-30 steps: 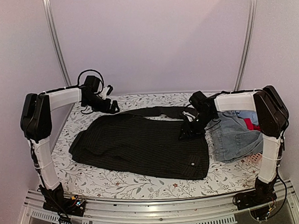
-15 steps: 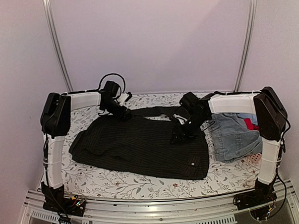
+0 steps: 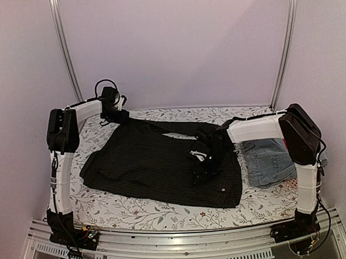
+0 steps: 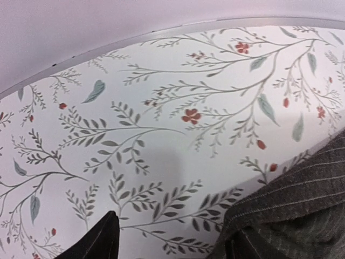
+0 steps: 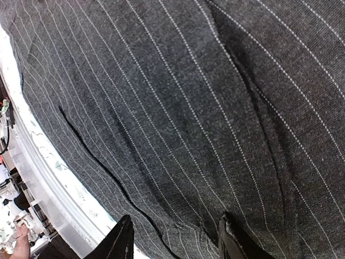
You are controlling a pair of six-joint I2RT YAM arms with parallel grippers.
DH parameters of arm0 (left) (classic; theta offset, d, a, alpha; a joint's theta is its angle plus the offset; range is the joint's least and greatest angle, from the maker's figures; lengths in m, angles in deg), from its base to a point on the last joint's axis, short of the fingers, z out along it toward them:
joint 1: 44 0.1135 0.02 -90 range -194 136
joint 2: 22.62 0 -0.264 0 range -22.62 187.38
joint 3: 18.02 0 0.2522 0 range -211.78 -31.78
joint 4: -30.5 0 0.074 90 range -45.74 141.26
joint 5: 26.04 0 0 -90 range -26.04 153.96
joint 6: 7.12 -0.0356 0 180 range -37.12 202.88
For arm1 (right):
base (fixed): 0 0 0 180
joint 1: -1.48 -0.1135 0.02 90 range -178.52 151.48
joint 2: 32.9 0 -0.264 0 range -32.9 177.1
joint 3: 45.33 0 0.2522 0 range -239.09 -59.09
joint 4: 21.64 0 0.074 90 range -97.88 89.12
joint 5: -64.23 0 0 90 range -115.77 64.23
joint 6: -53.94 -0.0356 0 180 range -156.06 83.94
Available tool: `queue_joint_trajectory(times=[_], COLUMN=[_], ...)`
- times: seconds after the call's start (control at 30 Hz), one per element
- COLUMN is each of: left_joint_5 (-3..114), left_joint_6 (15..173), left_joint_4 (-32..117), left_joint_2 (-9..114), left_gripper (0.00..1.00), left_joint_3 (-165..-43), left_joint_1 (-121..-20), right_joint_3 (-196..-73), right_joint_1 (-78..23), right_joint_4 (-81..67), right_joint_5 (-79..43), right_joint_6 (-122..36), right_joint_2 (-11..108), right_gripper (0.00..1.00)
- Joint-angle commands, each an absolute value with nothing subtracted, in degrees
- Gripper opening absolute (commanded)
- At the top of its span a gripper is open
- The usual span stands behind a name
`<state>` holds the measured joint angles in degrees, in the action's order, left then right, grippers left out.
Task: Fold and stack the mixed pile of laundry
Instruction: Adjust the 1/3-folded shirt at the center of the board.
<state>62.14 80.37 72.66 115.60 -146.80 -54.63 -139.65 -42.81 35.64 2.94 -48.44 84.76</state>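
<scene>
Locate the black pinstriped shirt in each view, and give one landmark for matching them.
Top external: shirt spread across the middle of the picture.
Left wrist: shirt shows only as a corner at lower right.
Right wrist: shirt fills nearly the whole picture.
Shared landmark: the floral table cover, broad in the left wrist view, a thin strip at the right wrist view's left edge.

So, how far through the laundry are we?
Nothing looks folded or stacked yet. In hand: the black pinstriped shirt lies spread out, left gripper open at its far-left corner, right gripper open over its right half. Left: folding it, then the denim pieces heaped at the right.
</scene>
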Motion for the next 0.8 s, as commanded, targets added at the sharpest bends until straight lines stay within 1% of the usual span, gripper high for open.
queue_joint_trajectory(times=[0.0, 0.13, 0.17, 0.3, 0.4, 0.47, 0.57, 0.7, 0.77], left_joint_5=[65.56, 70.17, 70.20, 67.02, 70.24, 69.02, 60.36, 52.37, 50.63], left_joint_6=[84.35, 86.31, 87.09, 88.28, 88.29, 89.01, 91.43, 95.66, 98.21], left_joint_4=[79.42, 77.43, 77.98, 76.39, 75.76, 76.92, 78.06, 76.85, 76.26], left_joint_2=[118.15, 111.07, 109.36, 97.99, 89.72, 85.53, 80.84, 76.32, 75.45], left_gripper=[0.69, 0.83, 0.85, 0.86, 0.90, 0.90, 0.88, 0.74, 0.69], left_joint_3=[-148.49, -140.10, -138.74, -129.78, -121.59, -117.49, -110.96, -100.41, -96.12], left_joint_1=[-53.14, -51.32, -50.77, -50.41, -50.70, -50.64, -51.53, -52.86, -53.00], right_joint_3=[-139.45, -140.15, -140.35, -140.83, -140.78, -140.18, -139.23, -138.97, -138.91], right_joint_1=[-42.64, -42.64, -42.64, -42.60, -42.60, -42.59, -42.56, -42.41, -41.97], right_joint_4=[38.36, 38.89, 38.84, 38.62, 38.86, 38.33, 37.61, 36.99, 36.78], right_joint_5=[-0.55, -1.31, -1.37, -2.09, -3.15, -3.17, -2.91, -3.11, -2.76], right_joint_6=[-47.19, -46.84, -46.66, -46.54, -46.45, -46.35, -46.31, -45.92, -45.76], right_joint_2=[85.79, 85.04, 84.56, 82.48, 80.72, 79.97, 79.79, 81.03, 81.54], right_gripper=[0.52, 0.53, 0.53, 0.53, 0.53, 0.53, 0.53, 0.53, 0.53])
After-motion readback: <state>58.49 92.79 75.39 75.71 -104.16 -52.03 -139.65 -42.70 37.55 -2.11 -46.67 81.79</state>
